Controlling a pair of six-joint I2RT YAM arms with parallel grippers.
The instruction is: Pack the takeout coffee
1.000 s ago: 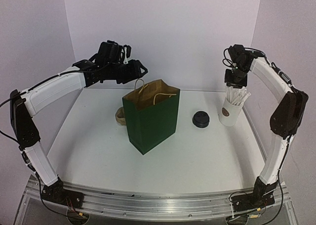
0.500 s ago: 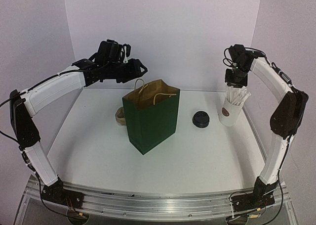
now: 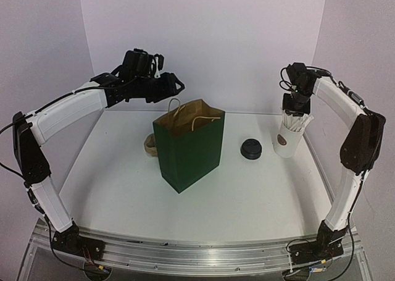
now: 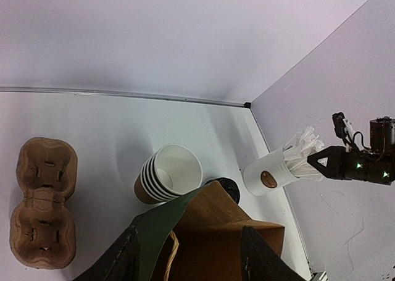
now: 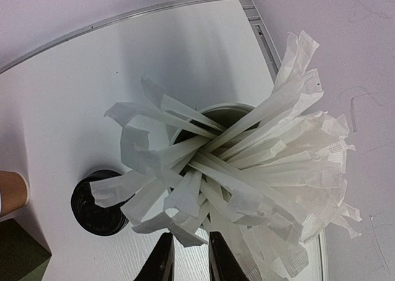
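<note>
The takeout coffee is out of view. A green paper bag (image 3: 188,148) stands open at mid-table, its brown inside (image 4: 216,231) showing. My left gripper (image 3: 174,87) hovers above the bag's back edge, open, and in the left wrist view the left gripper (image 4: 192,261) has its fingers either side of the bag mouth. My right gripper (image 3: 295,105) hangs over the white cup of wrapped sticks (image 3: 287,139). Seen from the right wrist, the right gripper (image 5: 190,256) has its jaws close together with a small gap. A stick end (image 5: 180,234) lies at their tips.
A low black lid (image 3: 250,149) sits on the table between the bag and the white cup; the black lid (image 5: 92,210) also shows below the sticks. A stack of lidless brown cups (image 4: 166,176) and a pulp cup carrier (image 4: 43,201) lie behind the bag. Walls close the back and both sides.
My right gripper has sunk slightly onto the sticks and its jaws have narrowed. The left arm has barely moved.
</note>
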